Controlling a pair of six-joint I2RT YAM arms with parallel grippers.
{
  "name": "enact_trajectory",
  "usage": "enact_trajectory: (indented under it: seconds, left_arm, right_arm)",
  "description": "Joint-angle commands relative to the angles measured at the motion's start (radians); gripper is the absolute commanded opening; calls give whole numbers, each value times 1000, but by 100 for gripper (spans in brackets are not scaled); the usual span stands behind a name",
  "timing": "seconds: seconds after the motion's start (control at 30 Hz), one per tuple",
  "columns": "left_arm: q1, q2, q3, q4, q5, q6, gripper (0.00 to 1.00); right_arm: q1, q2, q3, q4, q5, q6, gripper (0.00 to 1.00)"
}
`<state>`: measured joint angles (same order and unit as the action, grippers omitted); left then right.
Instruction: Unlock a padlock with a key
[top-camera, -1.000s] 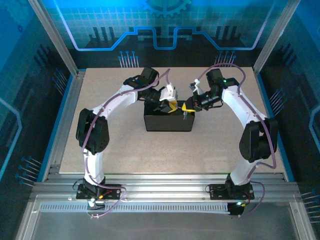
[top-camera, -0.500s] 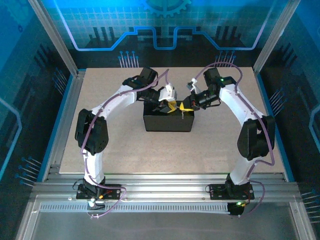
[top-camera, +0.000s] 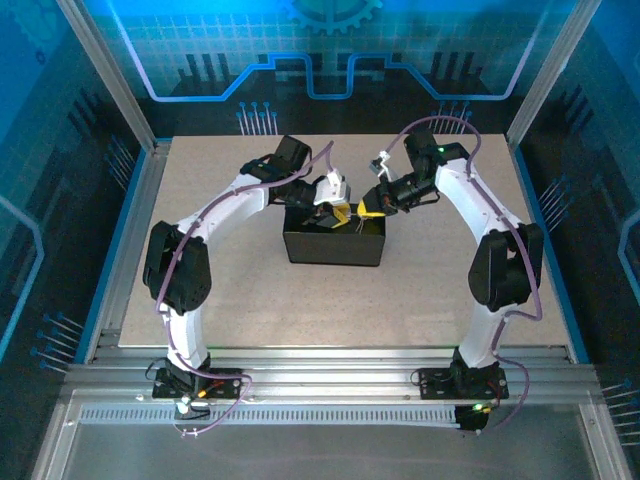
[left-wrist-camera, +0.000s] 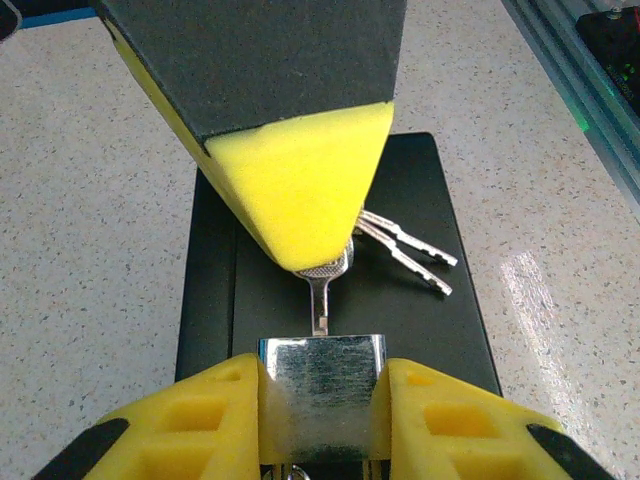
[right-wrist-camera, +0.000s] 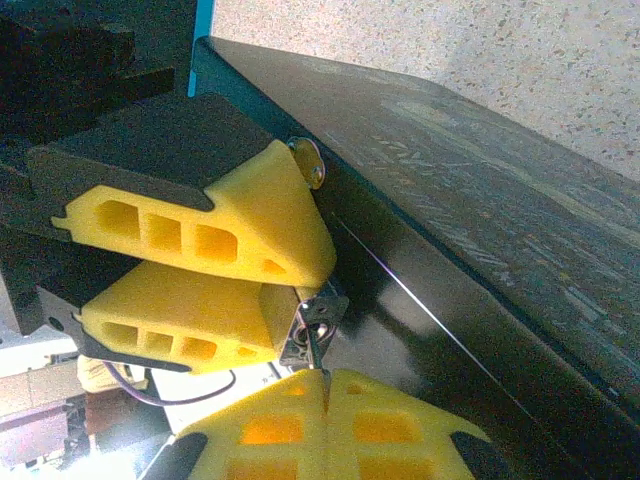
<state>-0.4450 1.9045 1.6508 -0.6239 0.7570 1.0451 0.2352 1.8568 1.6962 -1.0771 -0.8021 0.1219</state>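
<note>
The padlock is a small shiny metal block held above the black box, with my left gripper shut on its two sides. The key sticks into the padlock's keyhole face, its bow pinched under a yellow right finger. In the right wrist view my right gripper is shut on the thin key, which enters the padlock between the left fingers. From above, the left gripper and right gripper meet tip to tip over the box.
Two spare silver keys hang from the same ring and rest over the box lid. The box stands mid-table on speckled board. Metal rails and blue enclosure walls border the table.
The left gripper has stayed in place, and the right gripper has closed in leftward on the padlock. Both grips are unchanged.
</note>
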Motion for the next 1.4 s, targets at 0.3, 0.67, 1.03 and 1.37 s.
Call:
enact_trajectory:
  seconds: [0.3,0.67,1.03,1.37]
  left_arm:
    - [-23,-57,-65,166,44,-89,0]
    - [-29,-73,-75,135,104,-45,0]
    - [-21,-73,-106,158,76,-29,0]
    - [-2,-70,-110,184,83,-53,0]
  right_arm:
    - [46,-71,-145,198,-75,123,1]
    - [65,-97,-149,273,-89,195,0]
    - [19,-73,-71,102,-69,51,0]
    - [19,-76,-107,42,-17,-22,0]
